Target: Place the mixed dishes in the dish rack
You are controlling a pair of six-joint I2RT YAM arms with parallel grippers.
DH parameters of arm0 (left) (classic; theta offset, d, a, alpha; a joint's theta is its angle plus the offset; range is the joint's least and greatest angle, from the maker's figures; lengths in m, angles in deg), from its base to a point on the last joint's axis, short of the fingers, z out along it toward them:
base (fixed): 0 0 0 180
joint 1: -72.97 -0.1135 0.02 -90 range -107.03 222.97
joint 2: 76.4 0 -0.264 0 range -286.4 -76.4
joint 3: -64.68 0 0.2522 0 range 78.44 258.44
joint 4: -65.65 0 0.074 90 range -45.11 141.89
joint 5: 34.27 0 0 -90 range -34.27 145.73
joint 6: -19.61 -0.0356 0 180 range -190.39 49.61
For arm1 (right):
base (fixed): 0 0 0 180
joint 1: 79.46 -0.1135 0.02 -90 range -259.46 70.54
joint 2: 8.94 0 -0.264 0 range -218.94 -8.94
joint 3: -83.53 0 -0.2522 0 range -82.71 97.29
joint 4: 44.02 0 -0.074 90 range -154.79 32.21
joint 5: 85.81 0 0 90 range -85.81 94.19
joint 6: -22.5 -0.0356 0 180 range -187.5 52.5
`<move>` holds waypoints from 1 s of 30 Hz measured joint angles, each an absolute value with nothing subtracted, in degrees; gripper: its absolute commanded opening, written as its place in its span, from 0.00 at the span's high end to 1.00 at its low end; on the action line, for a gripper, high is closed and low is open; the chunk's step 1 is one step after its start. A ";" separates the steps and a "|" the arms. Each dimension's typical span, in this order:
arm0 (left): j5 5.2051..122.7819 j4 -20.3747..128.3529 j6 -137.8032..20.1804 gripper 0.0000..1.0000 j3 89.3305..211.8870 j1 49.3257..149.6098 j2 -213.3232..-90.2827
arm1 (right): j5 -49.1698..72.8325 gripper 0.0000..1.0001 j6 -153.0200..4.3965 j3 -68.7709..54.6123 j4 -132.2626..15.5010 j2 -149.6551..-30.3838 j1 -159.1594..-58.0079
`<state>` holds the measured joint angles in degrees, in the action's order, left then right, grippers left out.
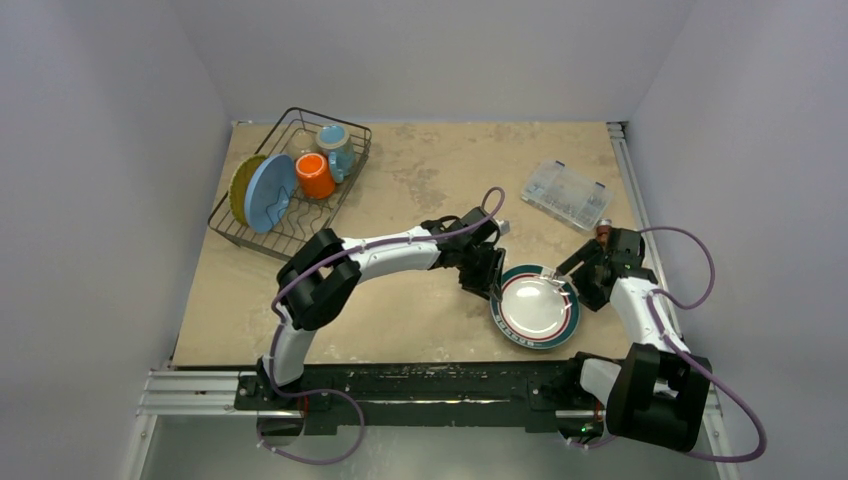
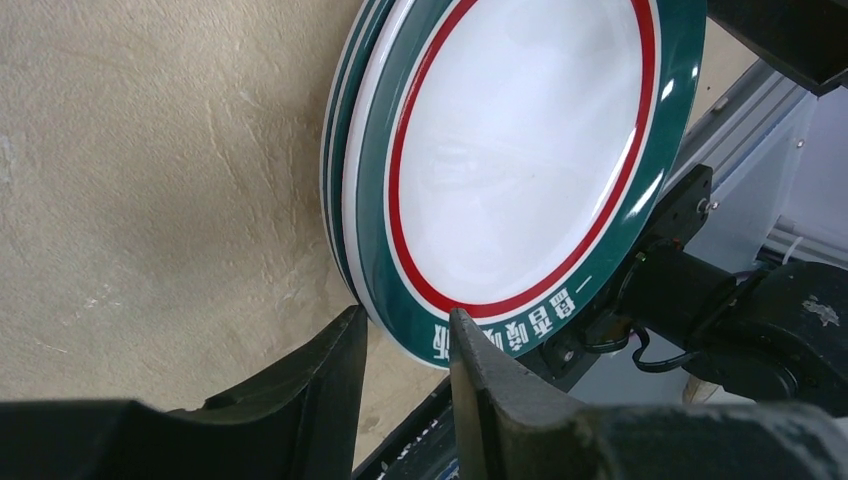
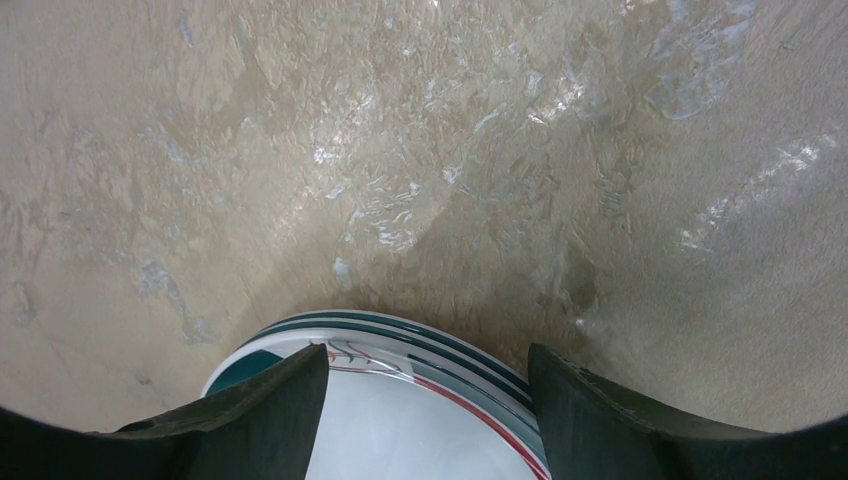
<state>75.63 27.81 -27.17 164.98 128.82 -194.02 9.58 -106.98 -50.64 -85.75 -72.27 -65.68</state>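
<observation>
Plate: teal-rimmed plate [image 1: 537,307], red inner ring, lies near right on the counter [image 1: 400,325]; a second similar rim shows under it.
Left claw [image 2: 405,312]: at the plate's left rim, the edge between its part-open fingers.
Right claw [image 3: 428,360]: spread wide, straddling the right rim.
Dish rack [image 1: 340,180]: far left, well apart; holds yellow plate [image 1: 240,190] and blue plate [image 1: 268,192] on edge, orange cup [image 1: 315,175], blue mug [image 1: 337,148].
Clear box [image 1: 567,193]: far right.

FREE: bench [image 1: 440,165] bare at 12 o'clock between dish rack [image 1: 290,235] and clear compartment box [image 1: 568,193], also at centre and 8 o'clock | BLOCKED: rack at 10 o'clock; box at 2 o'clock; stacked plates [image 1: 537,306] at 4 o'clock, left jaws astride their 10 o'clock rim, right jaws at their 1 o'clock | left arm [image 1: 390,252] spans 7 to 4 o'clock
</observation>
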 measured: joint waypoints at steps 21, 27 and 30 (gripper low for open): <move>80.35 40.14 -15.41 0.74 159.69 126.68 -192.10 | 5.64 0.57 -105.63 -52.87 -83.30 -69.62 -64.58; 84.18 51.50 -9.60 0.73 159.58 126.53 -192.36 | 6.80 0.59 -106.35 -53.41 -83.30 -68.93 -64.56; 84.92 54.85 -7.30 0.74 159.67 126.55 -192.93 | 6.96 0.59 -106.87 -53.50 -83.00 -68.20 -64.60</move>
